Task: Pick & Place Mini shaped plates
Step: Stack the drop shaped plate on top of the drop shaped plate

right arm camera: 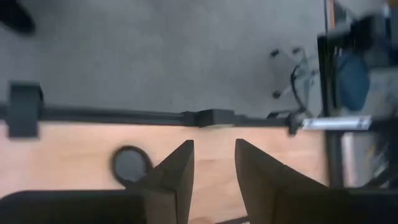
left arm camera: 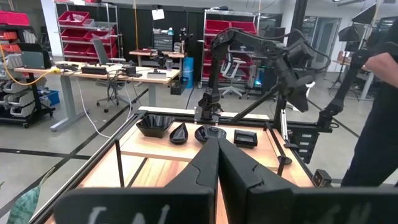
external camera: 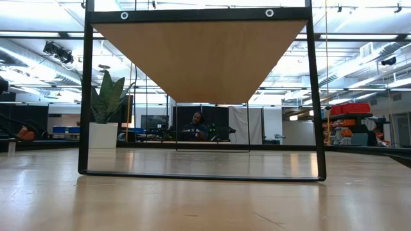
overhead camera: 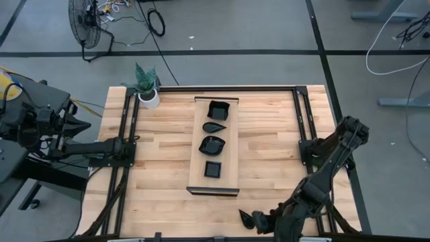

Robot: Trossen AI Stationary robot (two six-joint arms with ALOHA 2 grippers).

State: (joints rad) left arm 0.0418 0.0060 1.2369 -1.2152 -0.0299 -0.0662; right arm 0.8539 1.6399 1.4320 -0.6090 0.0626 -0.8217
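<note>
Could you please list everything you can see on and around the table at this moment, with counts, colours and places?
mini shaped plates: five, glossy black, four in a row on the board, one on the table by the right pincer.
wooden board: one, pale, table centre.
potted plant: one, green in a white pot, far left corner of the table.
table: one, light wood with black frame rails.
floor fan: one, black, on the floor beyond the table.
left pincer: shut, at the left edge.
right pincer: open, empty, near edge on the right.
</note>
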